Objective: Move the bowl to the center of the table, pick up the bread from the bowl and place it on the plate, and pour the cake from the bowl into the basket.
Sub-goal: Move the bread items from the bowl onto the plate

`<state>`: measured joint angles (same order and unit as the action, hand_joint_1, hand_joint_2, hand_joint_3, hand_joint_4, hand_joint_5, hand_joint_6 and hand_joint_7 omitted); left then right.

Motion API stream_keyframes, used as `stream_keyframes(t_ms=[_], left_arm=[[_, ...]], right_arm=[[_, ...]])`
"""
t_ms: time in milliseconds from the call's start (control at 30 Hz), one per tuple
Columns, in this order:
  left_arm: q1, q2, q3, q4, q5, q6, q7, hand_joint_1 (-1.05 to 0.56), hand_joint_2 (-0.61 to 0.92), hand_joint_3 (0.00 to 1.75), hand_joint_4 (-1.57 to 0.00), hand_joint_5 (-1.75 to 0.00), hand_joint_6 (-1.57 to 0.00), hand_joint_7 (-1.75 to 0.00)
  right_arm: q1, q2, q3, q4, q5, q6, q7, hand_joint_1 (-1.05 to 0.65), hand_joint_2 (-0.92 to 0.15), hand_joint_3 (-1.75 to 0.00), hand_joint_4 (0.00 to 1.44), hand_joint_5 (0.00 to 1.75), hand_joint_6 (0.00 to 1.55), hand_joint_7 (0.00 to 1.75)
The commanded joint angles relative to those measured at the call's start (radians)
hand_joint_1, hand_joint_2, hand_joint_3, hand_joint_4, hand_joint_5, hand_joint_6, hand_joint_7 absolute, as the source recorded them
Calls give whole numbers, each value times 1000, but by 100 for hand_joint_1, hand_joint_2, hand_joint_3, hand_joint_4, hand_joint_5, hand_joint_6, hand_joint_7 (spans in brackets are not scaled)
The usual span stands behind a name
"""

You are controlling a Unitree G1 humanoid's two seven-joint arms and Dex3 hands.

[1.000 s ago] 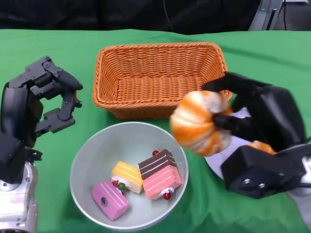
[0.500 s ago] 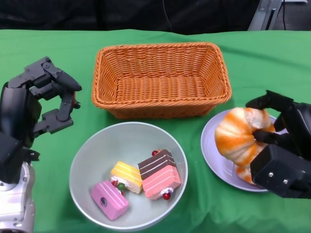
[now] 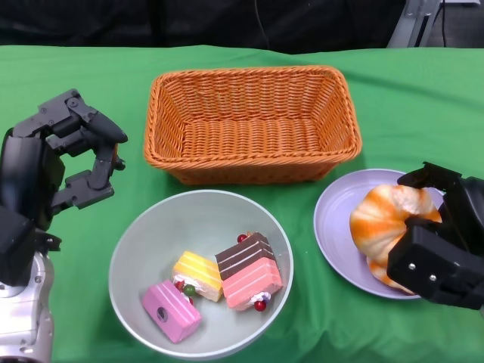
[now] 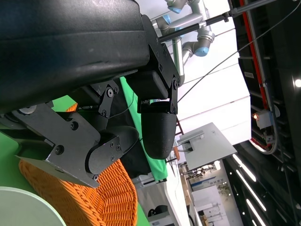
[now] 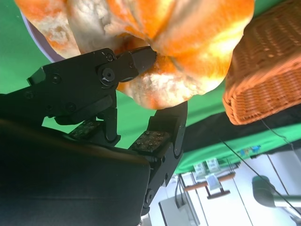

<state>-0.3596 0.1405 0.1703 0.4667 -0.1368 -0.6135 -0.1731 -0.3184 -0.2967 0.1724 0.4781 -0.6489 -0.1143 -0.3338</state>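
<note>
Our right robot hand (image 3: 442, 242) grips the orange-and-white bread (image 3: 387, 224), which sits on the lilac plate (image 3: 336, 227). Our left robot hand (image 3: 72, 159) hovers empty, fingers closed, beside the grey bowl (image 3: 144, 227) holding four cake slices (image 3: 223, 283), near the wicker basket (image 3: 249, 125) on the green counter (image 3: 76, 76).

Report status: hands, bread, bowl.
Right hand grips bread over purple plate. Left hand empty, fingers closed, beside bowl. Four cake pieces in bowl; basket empty. Nothing obstructing.

Right hand (image 3: 442, 249) hides the plate's (image 3: 336, 227) near rim (partly) — bread (image 3: 382, 223) too.
</note>
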Motion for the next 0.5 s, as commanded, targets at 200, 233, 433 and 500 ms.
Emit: stream_keyframes(t_ms=[200, 233, 433, 500], left_arm=[[14, 14, 7, -15, -5, 13, -3, -3, 58, 109, -82, -155, -81, -132], [14, 14, 6, -17, -4, 15, -3, -3, 58, 109, -82, -155, -81, -132], [15, 13, 5, -12, -10, 9, -14, -3, 58, 109, -81, -155, -81, -133], [15, 15, 5, -9, 1, 6, -8, -3, 58, 108, -81, -156, -81, -133]], right_arm=[[-93, -4, 31, 158, 1, -1, -78, -23, -92, 0, 72, 112, 95, 49], [-99, -4, 34, 173, 4, -5, -85, -23, -91, 0, 72, 112, 94, 49], [-121, 15, 37, 205, 35, 39, -78, -25, -92, 0, 77, 72, 94, 21], [-120, 19, 36, 195, 45, 53, -70, -26, -92, 0, 75, 56, 88, 8]])
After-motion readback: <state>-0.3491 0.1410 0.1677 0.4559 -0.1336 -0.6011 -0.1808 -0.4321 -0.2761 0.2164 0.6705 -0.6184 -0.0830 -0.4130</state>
